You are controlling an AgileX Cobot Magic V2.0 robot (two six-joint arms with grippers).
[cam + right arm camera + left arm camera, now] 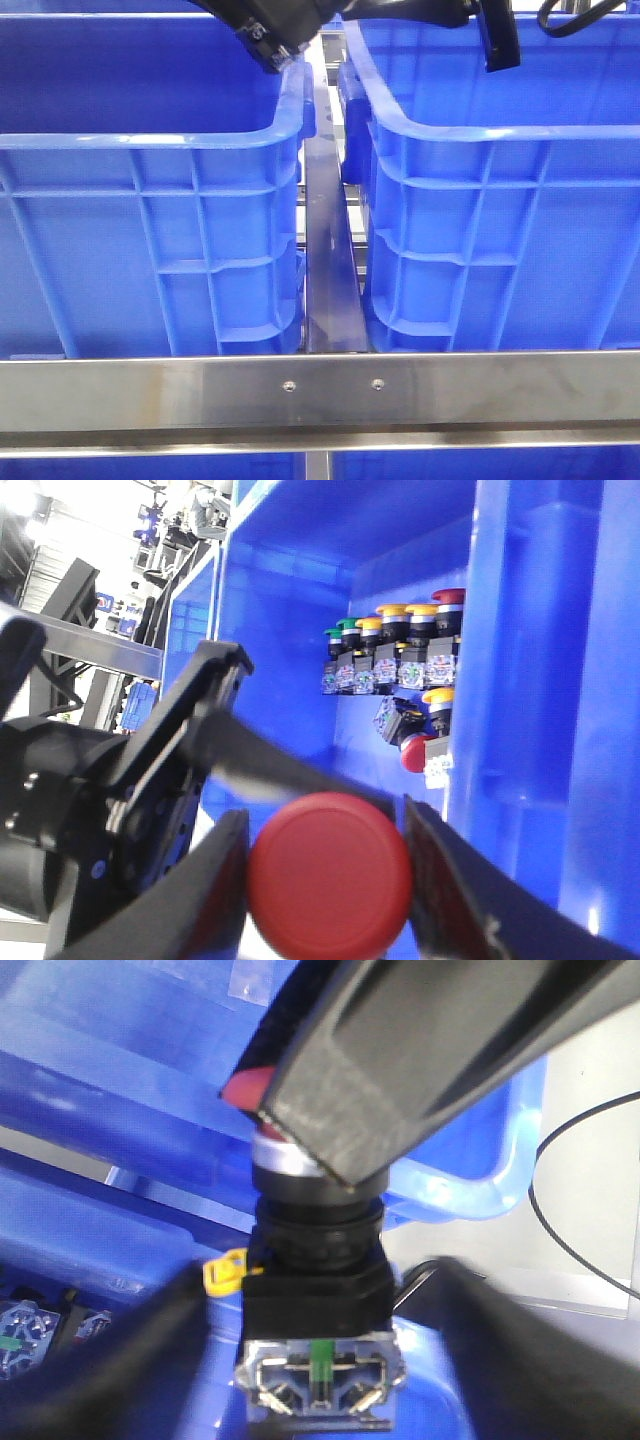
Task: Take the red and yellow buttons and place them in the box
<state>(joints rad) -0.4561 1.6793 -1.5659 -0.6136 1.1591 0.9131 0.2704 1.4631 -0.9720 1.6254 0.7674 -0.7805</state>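
Blue plastic fills most of the front view: a left crate (150,150) and a right crate (480,160) stand side by side, with a steel strip (328,260) in the gap between them. A steel rail (320,392) runs across in front of both.

The red button (330,875) is up in the air, not lying in a crate. Its round red cap sits between the two fingers of the right gripper (330,900). The fingers (440,880) press on the cap from both sides, so this gripper is pinching it.

The left wrist view shows the same button from the side. Under the red cap come a silver ring, a black body (315,1300) and a small yellow tag (225,1275). One black finger of the right gripper lies across the cap. The left gripper (315,1360) has a blurry dark finger close on each side of the black body. I cannot tell if they squeeze it or only sit next to it.

In the front view, the left gripper is at the top, just over the far right corner of the left crate.

Behind the red cap, the right wrist view shows a row of buttons (395,650) on the floor of a blue crate. Their caps are green, yellow and red. Two more lie just beside the row.
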